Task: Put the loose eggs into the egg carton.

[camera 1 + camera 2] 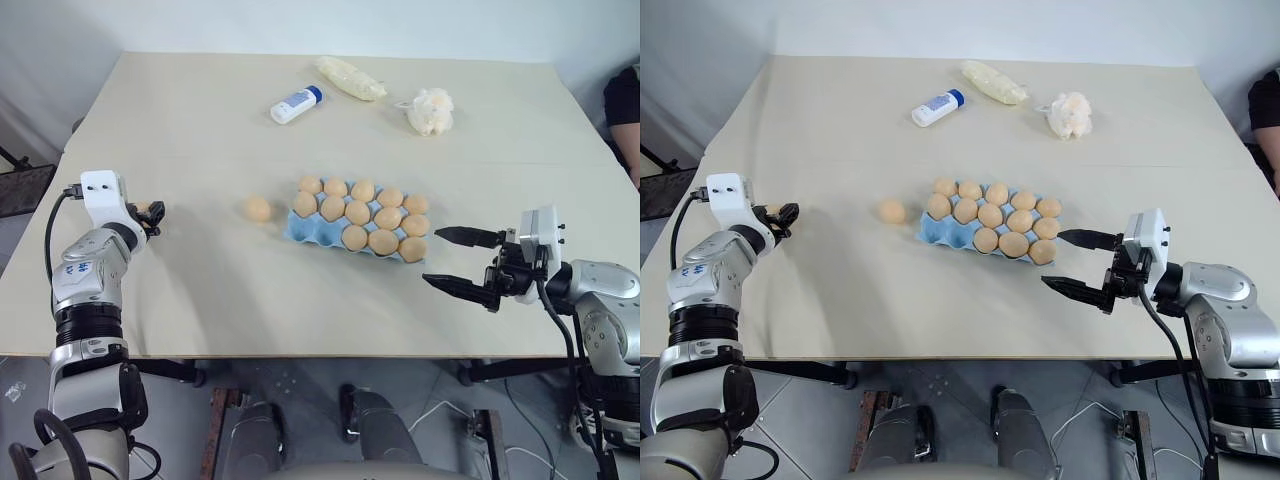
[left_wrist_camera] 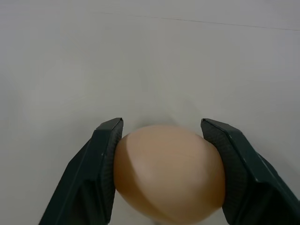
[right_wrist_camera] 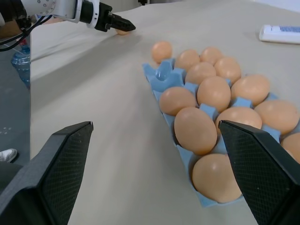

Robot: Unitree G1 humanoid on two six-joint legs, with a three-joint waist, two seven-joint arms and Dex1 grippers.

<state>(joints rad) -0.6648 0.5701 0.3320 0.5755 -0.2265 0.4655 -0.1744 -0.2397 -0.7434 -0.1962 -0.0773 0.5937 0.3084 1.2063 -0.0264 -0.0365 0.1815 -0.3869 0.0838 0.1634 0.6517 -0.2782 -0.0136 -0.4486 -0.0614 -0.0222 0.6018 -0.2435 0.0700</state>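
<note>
Beige table (image 1: 200,300), thirteen eggs in blue carton (image 1: 300,230), one loose egg (image 1: 258,208), left tool (image 2: 161,140) clamping another egg (image 2: 168,180), right tool (image 1: 462,262) wide open.

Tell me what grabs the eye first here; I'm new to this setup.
The blue carton mid-table, nearly full of tan eggs. One loose egg lies just to its left. At the table's left edge the left gripper clasps another egg; the right gripper hangs open near the carton.

Even, diffuse overhead light, bright, no glare. Soft short shadows under the egg carton (image 1: 300,232) toward 7 o'clock. Head views sharp; the left wrist close-up is slightly soft.
</note>
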